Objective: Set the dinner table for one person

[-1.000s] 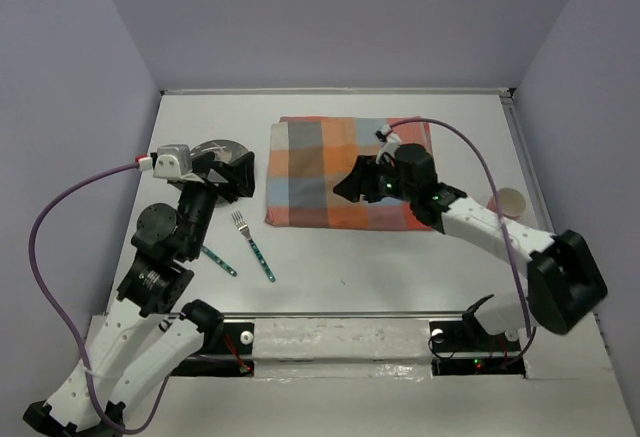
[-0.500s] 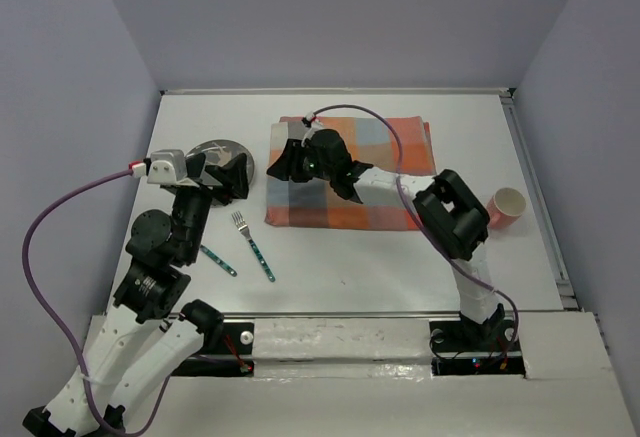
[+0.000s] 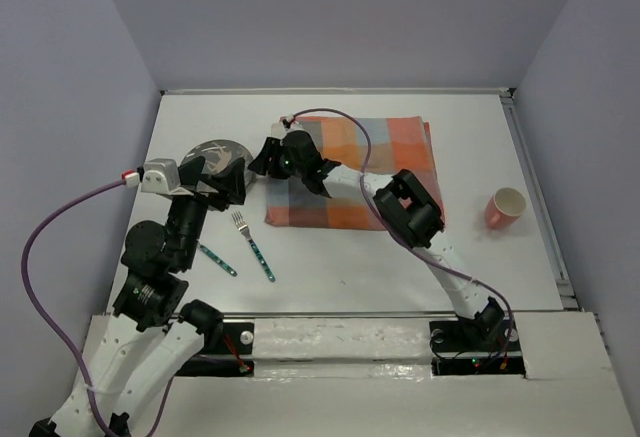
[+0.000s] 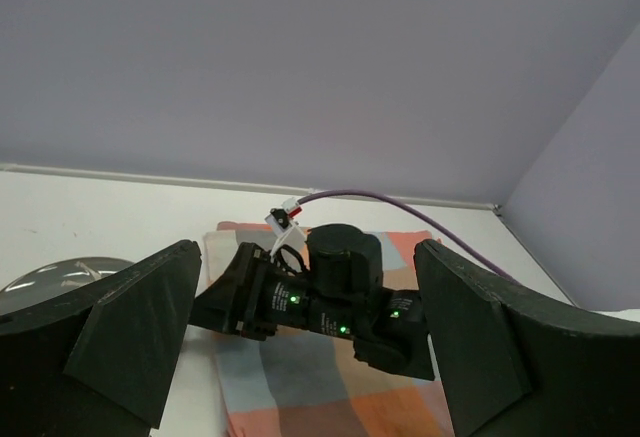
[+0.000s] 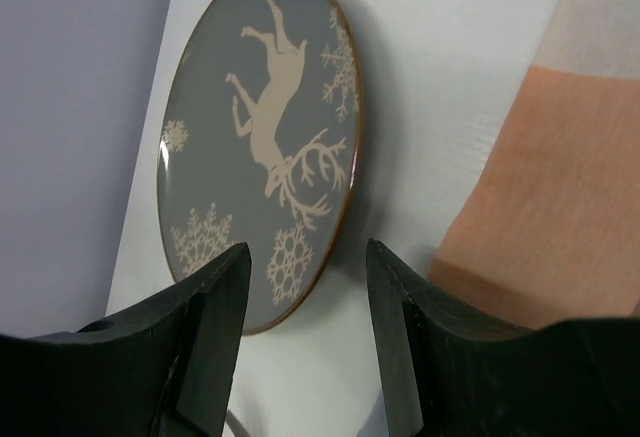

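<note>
On the white dinner table (image 3: 400, 267) lies a grey plate (image 5: 260, 147) with a deer and snowflakes, at the far left (image 3: 215, 147). My right gripper (image 5: 305, 327) hovers low at the plate's right rim, open, with nothing held. In the top view it (image 3: 260, 160) reaches left across the checkered cloth (image 3: 350, 172). My left gripper (image 3: 232, 179) stands wide open high above the table, facing the right gripper (image 4: 205, 307). A fork (image 3: 252, 245) and a second teal-handled utensil (image 3: 217, 260) lie in front of the plate. A pink cup (image 3: 506, 207) stands at the right.
The cloth's orange edge (image 5: 560, 187) lies right beside the plate. The right arm's purple cable (image 3: 345, 122) arcs over the cloth. Grey walls close in the table at the back and sides. The left gripper is far above the right one, which is by the plate.
My right arm has swung left across the cloth, from its right side to the plate's edge. The left gripper has shifted slightly and stays wide open.
</note>
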Controlling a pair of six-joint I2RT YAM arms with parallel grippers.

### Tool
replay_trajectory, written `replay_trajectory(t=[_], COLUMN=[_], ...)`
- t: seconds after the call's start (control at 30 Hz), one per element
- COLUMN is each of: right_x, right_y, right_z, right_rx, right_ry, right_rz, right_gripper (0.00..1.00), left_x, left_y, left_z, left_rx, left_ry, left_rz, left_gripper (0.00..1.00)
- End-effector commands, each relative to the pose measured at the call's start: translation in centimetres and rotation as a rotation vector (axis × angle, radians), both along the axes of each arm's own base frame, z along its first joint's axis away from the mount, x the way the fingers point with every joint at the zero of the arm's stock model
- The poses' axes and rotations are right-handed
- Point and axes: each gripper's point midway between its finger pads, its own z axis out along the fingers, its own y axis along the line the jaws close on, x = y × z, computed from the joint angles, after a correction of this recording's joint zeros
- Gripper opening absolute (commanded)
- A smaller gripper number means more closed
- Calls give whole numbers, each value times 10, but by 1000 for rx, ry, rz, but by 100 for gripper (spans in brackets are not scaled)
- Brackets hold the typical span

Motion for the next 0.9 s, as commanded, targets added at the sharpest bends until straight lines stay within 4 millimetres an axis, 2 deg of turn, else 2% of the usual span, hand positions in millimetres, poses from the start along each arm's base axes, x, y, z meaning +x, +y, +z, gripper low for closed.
replay_trajectory(t=[0.0,0.03,0.07,0.2,0.23,0.3,0.33,0.4,0.43,0.5,0.53,0.6,0.63,0.7,0.73,0.77,0.8,0.87], right_x=[7,3,3,4,-1,-2,-3,-4,-5,-5,-6,-8,-8,-7,-9,-8,-5,-3], right_y=[19,25,25,34,41,47,48,53,55,61,62,64,64,65,62,62,62,63], right_z=[13,11,-4,-14,-16,-14,-23,-20,-29,-23,-30,-32,-29,-12,-13,-2,27,61], right_rx=[55,51,31,55,66,91,91,125,135,170,185,210,225,277,275,287,321,351], right_ry=[11,16,35,70,85,100,116,140,172,185,216,232,245,215,215,196,149,80], right_rz=[-11,1,0,10,22,41,45,52,49,64,61,65,59,62,57,56,58,69], right_gripper=[56,56,56,54,53,52,50,45,45,42,40,28,12,0,0,0,0,0], left_x=[-7,-9,-9,-10,-10,-11,-12,-12,-13,-14,-14,-14,-14,-14,-14,-14,-13,-13], left_y=[-2,0,0,0,0,0,0,0,2,3,3,4,4,3,3,3,3,4], left_z=[17,19,18,18,19,18,19,19,20,20,20,19,19,19,19,19,18,19], left_rx=[-36,-40,-39,-40,-41,-39,-39,-40,-43,-42,-42,-42,-42,-40,-40,-39,-39,-39], left_ry=[-73,-80,-78,-79,-81,-81,-83,-84,-87,-91,-91,-89,-89,-88,-86,-87,-85,-86], left_rz=[-29,-27,-27,-29,-27,-31,-33,-30,-27,-23,-21,-18,-20,-24,-23,-22,-18,-16], left_gripper=[99,99,99,99,99,99,99,99,99,99,99,99,99,99,99,99,99,99])
